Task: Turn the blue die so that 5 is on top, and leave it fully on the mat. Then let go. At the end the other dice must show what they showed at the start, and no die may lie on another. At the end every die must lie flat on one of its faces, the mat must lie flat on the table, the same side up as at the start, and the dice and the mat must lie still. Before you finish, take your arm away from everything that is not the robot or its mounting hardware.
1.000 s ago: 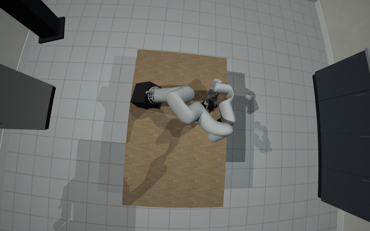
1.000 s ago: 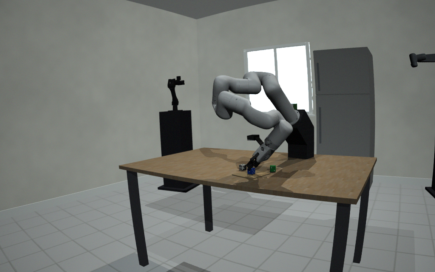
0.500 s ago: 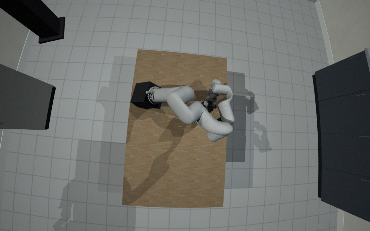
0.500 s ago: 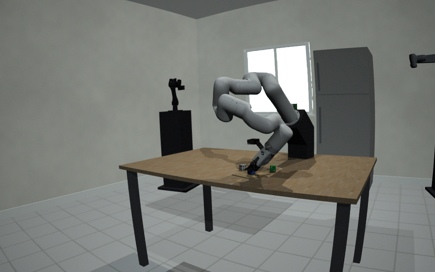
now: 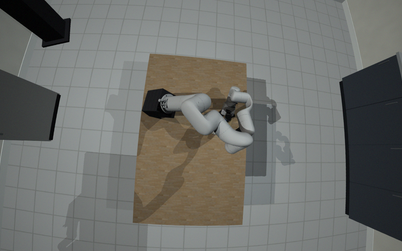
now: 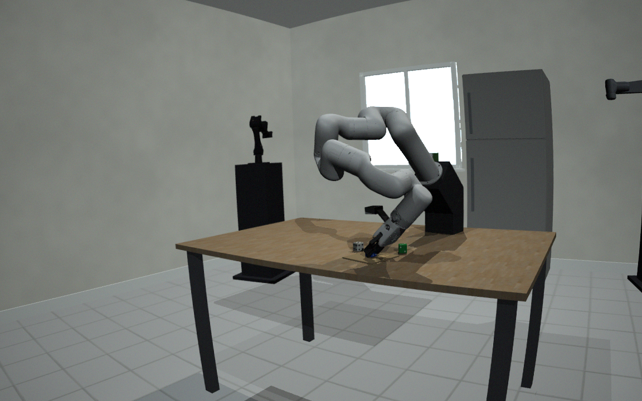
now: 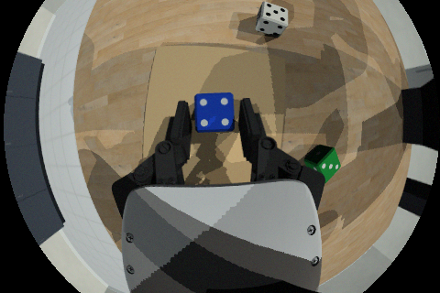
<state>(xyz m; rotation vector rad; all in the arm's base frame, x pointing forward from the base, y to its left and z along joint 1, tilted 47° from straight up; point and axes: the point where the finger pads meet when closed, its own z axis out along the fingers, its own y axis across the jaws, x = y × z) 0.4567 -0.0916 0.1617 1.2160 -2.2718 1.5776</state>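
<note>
The blue die (image 7: 214, 113) (image 6: 373, 255) sits on the tan mat (image 7: 183, 61) (image 6: 351, 258); the wrist view shows its 4 face towards the camera. My gripper (image 7: 214, 112) (image 6: 371, 253) is tilted and low over the mat. It is part open, with one finger on either side of the blue die and a gap to each. In the exterior view the fingers hide most of the die. The white die (image 7: 273, 17) (image 6: 358, 246) stands on the table beyond the mat's far edge, and the green die (image 7: 331, 163) (image 6: 402, 248) stands right of the mat in the wrist view.
The wooden table (image 5: 190, 187) (image 6: 263, 244) carries the black arm base (image 5: 157, 103) (image 6: 443, 214). The bent white arm (image 5: 233, 135) (image 6: 378, 174) hides much of the work area from the top view. The green die is close to the right finger's outer linkage in the wrist view.
</note>
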